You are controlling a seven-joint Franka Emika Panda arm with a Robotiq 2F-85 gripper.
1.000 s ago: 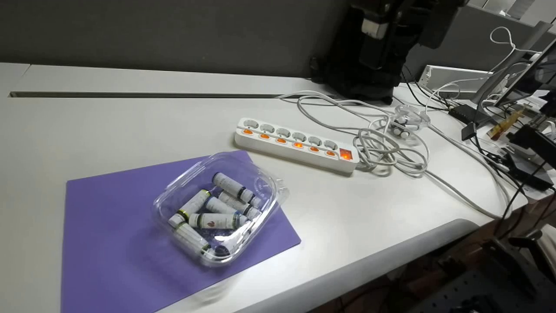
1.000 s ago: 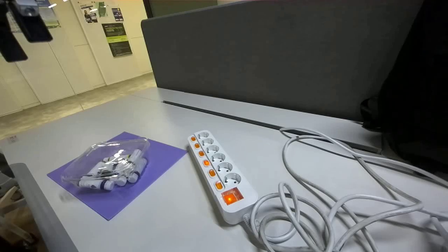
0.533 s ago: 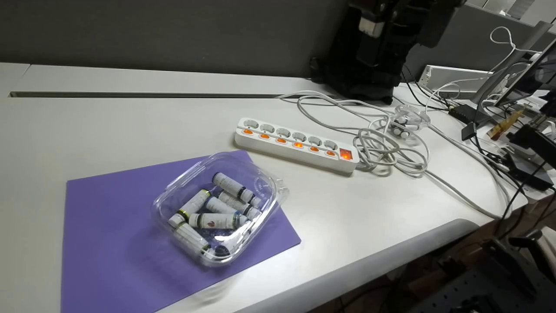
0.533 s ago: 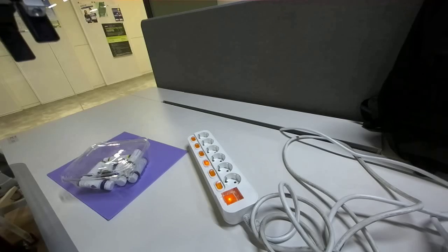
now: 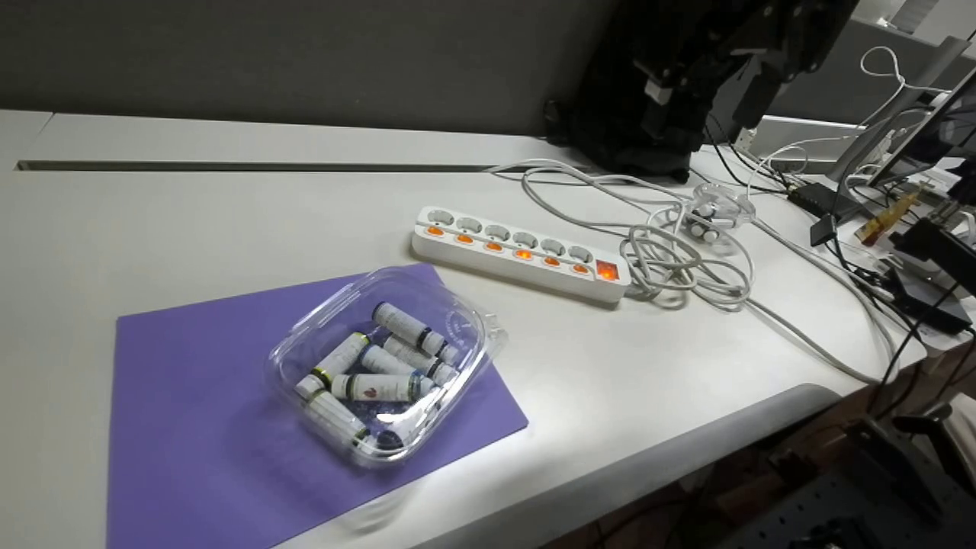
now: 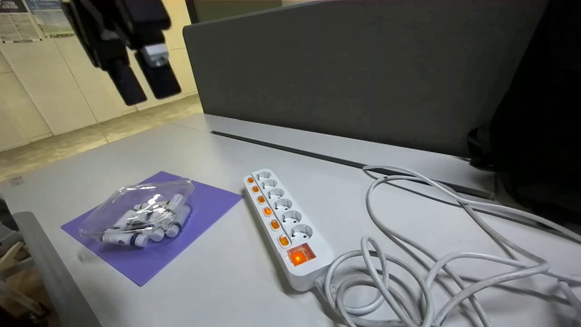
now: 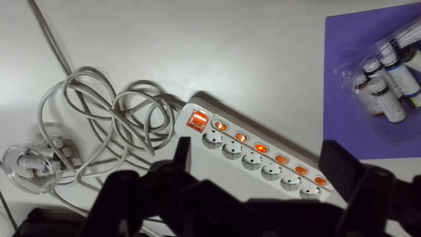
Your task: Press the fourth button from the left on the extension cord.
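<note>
The white extension cord point(image 5: 518, 271) lies on the desk with its row of orange buttons. It also shows in an exterior view point(image 6: 320, 247) and the wrist view point(image 7: 194, 133). The fourth button point(image 5: 523, 255) is lit; it shows too in an exterior view point(image 6: 268, 211) and in the wrist view point(image 7: 261, 147). My gripper point(image 7: 258, 154) is open and empty, its fingers wide apart in the wrist view, with the fourth button appearing between them. In both exterior views the gripper point(image 5: 702, 120) point(image 6: 152, 95) hangs high above the desk, apart from the strip.
A clear plastic box point(image 5: 381, 450) of small bottles sits on a purple sheet point(image 5: 175, 427) beside the strip. Tangled white cables point(image 5: 686, 267) and a small clear container point(image 5: 724, 202) lie at the strip's cable end. A black bag point(image 6: 535, 136) and a grey partition point(image 6: 340, 68) stand behind.
The gripper has moved right and down, farther into view, in an exterior view. It has shifted and turned a little in both exterior views. The strip and box have not moved.
</note>
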